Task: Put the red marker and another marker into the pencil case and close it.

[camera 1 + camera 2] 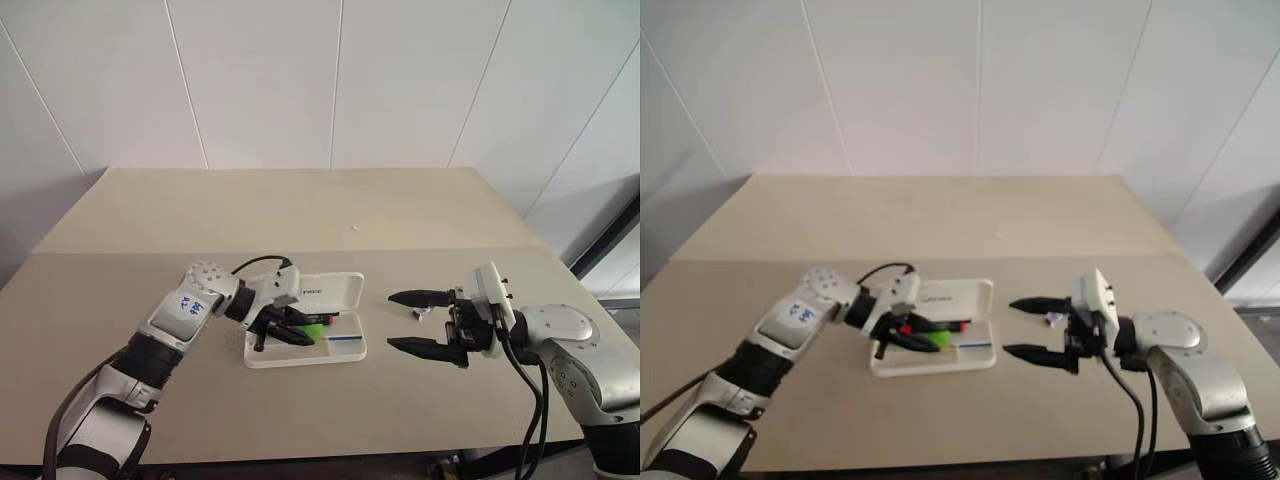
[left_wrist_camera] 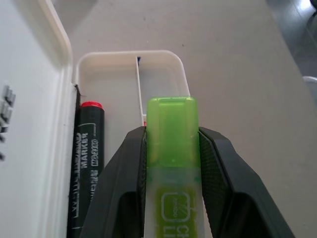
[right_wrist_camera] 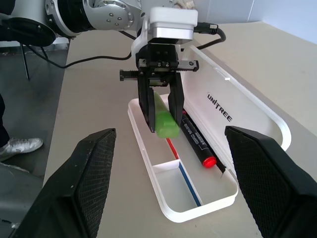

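Highlighter pinched in left gripper, poised just above open case, long axis parallel to case length. Red marker already lies inside, beside the lid hinge. Right gripper spread wide, empty, near case end.

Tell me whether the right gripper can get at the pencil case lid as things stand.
Probably yes: the right gripper hangs open beside the pencil case, whose lid stands free; the left gripper with the green highlighter crowds the far end.

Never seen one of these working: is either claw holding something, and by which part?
The left gripper grips the green highlighter by its sides, just behind the cap. The right gripper is open, holding nothing.
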Robot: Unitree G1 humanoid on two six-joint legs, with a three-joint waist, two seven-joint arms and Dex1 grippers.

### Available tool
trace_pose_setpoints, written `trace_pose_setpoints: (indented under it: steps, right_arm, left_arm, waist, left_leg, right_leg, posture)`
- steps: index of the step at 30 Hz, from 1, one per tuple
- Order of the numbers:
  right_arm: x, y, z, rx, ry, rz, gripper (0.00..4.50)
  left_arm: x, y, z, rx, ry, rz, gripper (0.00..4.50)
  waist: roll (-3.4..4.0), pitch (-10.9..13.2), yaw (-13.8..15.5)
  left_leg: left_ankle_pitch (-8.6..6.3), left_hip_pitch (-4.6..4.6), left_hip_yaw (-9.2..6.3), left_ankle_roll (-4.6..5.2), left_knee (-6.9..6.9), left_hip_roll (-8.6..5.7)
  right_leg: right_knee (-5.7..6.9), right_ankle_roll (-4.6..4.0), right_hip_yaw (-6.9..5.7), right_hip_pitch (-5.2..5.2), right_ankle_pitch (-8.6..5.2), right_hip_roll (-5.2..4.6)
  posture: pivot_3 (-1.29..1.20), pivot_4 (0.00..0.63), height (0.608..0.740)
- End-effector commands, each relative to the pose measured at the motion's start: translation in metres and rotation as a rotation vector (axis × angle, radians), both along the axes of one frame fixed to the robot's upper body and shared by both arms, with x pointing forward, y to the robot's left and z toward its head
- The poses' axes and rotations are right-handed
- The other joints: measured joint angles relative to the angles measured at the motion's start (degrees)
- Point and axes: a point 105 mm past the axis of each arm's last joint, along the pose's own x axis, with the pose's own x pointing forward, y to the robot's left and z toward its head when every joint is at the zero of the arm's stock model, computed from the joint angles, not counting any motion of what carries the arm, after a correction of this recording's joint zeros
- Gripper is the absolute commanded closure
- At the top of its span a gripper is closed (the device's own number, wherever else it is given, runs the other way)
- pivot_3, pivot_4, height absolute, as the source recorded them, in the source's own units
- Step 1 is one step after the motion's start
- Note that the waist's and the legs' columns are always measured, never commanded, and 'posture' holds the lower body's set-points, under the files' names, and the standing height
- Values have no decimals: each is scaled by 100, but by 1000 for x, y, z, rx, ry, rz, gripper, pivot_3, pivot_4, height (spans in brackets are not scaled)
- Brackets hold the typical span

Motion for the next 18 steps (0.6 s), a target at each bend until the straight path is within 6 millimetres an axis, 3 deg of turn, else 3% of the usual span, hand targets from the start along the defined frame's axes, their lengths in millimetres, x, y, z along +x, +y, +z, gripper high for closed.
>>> trace_pose_setpoints:
  steps: [1, 18]
  right_arm:
    - [-5, -2, 11, 0, -58, -4, 0]
    - [-4, -6, 12, -11, -61, -21, 0]
  left_arm:
    - [-3, -8, 8, -6, -40, -24, 3412]
    - [-6, -9, -6, 30, -31, -24, 3412]
  waist:
    - [0, 0, 1]
    - [0, 0, 64]
  left_leg:
    - [0, 0, 0, 0, 0, 0]
    - [0, 4, 0, 1, 4, 0]
  right_leg:
    - [1, 0, 0, 0, 0, 0]
    - [7, 0, 2, 0, 0, 2]
  posture:
    - [0, 150, 740]
    - [0, 150, 740]
